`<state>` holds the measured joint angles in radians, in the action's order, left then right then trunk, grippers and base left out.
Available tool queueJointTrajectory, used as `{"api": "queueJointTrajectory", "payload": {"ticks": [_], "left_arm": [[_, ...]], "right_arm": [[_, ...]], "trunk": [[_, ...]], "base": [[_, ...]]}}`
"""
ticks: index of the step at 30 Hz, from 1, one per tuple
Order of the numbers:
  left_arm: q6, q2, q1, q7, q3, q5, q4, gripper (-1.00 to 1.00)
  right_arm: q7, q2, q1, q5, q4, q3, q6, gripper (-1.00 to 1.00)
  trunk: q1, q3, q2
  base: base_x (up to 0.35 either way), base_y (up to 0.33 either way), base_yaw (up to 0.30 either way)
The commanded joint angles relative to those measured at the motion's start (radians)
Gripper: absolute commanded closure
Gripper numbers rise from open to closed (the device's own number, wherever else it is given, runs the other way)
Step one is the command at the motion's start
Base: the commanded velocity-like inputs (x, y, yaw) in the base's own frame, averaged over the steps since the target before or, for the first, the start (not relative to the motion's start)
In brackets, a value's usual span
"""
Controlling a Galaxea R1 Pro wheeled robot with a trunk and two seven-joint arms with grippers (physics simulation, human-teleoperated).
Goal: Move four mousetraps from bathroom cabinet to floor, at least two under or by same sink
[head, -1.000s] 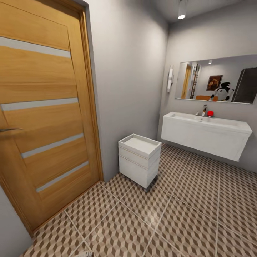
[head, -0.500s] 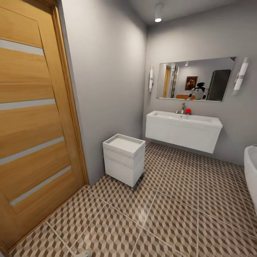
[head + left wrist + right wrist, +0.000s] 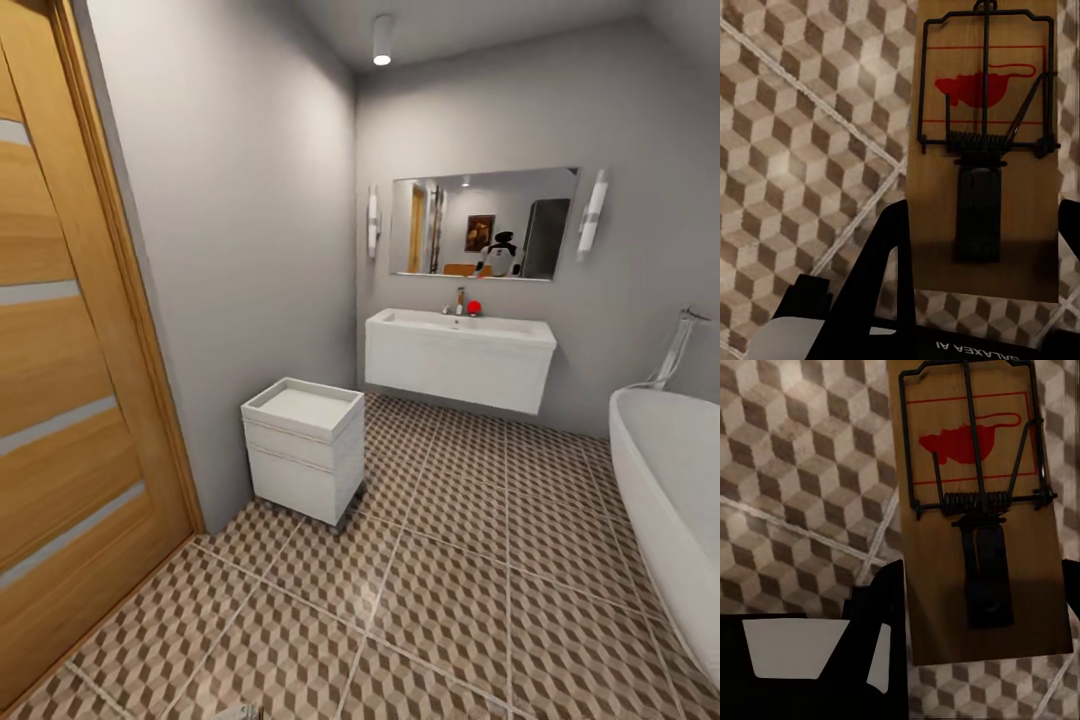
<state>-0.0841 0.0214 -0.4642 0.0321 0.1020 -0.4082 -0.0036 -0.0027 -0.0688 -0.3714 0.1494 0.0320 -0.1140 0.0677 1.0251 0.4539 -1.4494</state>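
In the left wrist view a tan mousetrap [image 3: 945,187] with dark wire and a red mouse print sits between the black fingers [image 3: 891,251] of my left gripper [image 3: 982,259], which is shut on it above the cube-patterned floor [image 3: 787,150]. The right wrist view has a second mousetrap [image 3: 937,585] held the same way, with my right gripper [image 3: 982,615] shut on it over the tiles [image 3: 795,472]. The white sink [image 3: 460,328] on its wall-hung vanity stands at the far wall in the head view, across the bathroom floor [image 3: 450,600]. The orange-brown cabinet is out of view.
A small white drawer unit [image 3: 303,450] stands on the tiles by the grey left wall. A wooden door [image 3: 60,400] is at the left edge. A white bathtub [image 3: 670,480] runs along the right. A mirror [image 3: 483,223] hangs over the sink.
The head view has swung to the right: door, drawer unit and sink have slid left in the picture, and the bathtub has come further into view. Both traps stay held.
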Motion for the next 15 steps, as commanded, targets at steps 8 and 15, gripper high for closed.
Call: {"api": "queueJointTrajectory", "payload": {"ticks": [8,15], "left_arm": [[-0.003,0.000,-0.001,0.004,0.008,-0.010,-0.001,1.00],[-0.003,0.000,-0.001,0.005,0.008,-0.011,-0.001,1.00]], "right_arm": [[0.001,0.000,-0.001,0.009,0.002,-0.008,0.001,1.00],[0.001,0.000,-0.001,0.009,0.002,-0.009,0.001,1.00]], "trunk": [[0.000,0.001,-0.001],[0.000,0.001,-0.001]], "base": [[0.000,0.000,-0.300],[0.000,0.000,-0.300]]}}
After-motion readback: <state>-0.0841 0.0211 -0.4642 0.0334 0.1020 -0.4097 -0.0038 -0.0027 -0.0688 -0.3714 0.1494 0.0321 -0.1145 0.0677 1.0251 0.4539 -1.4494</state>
